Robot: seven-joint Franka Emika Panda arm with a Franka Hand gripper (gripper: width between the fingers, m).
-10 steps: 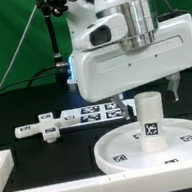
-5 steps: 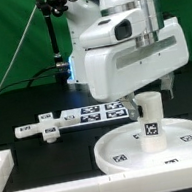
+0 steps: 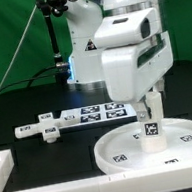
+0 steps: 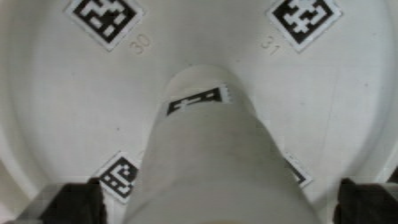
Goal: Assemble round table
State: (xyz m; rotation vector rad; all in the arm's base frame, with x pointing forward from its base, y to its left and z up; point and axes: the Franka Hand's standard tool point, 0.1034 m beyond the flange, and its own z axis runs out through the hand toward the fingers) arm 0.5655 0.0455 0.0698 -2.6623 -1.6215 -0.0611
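Observation:
The large rimmed round disc (image 3: 118,151) lies flat on the black table at the exterior view's front right. The short thick cylinder leg (image 3: 150,127) stands upright at its middle, with a tag on its side. My gripper (image 3: 149,103) is directly above the leg, its fingers down around the leg's top. In the wrist view the leg (image 4: 214,140) rises between the two dark fingertips (image 4: 71,205), with gaps on both sides, and the disc (image 4: 196,40) lies below. The gripper (image 4: 217,206) is open. The cross-shaped piece (image 3: 40,127) lies on the table at the exterior view's left.
The marker board (image 3: 97,111) lies flat between the cross-shaped piece and the disc. A white raised border (image 3: 4,165) runs along the table's front left. A green backdrop and a stand with cables are behind the arm.
The arm has turned the gripper in place over the leg; its fingers still straddle the leg's top. The leg, disc and cross-shaped piece have not moved.

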